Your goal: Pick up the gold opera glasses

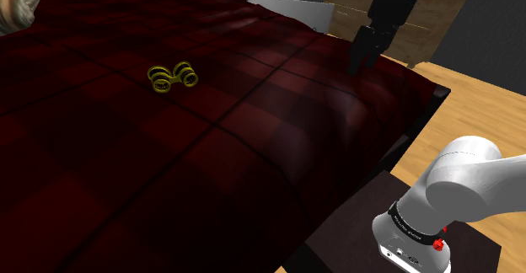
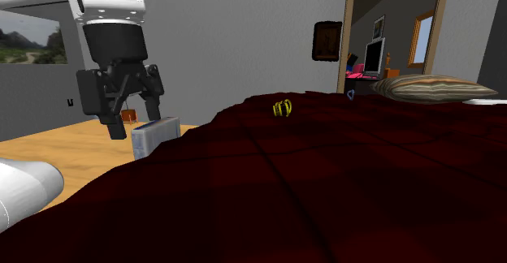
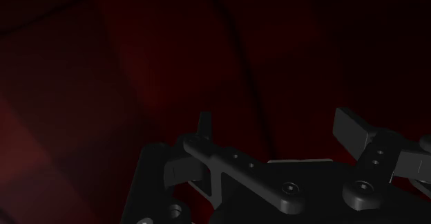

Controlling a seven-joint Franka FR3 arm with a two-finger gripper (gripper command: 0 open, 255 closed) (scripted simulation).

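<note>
The gold opera glasses (image 1: 172, 77) lie on the dark red checked bed cover (image 1: 253, 145), toward the shoulder view's left. In the second exterior view the opera glasses (image 2: 282, 108) sit far back on the cover. My black gripper (image 1: 362, 66) hangs above the bed's far edge, well off to the shoulder view's right of the glasses. In the second exterior view the gripper (image 2: 132, 123) stands open and empty above the bed's edge. The wrist view has the gripper (image 3: 276, 129) with its fingers apart over the red cover (image 3: 173, 63).
A striped pillow (image 2: 439, 87) lies at the head of the bed. A grey-white box (image 2: 154, 136) stands beside the bed under the gripper. Wooden furniture (image 1: 438, 14) stands behind the arm. The dark stand (image 1: 354, 238) is on the wood floor (image 1: 480, 103).
</note>
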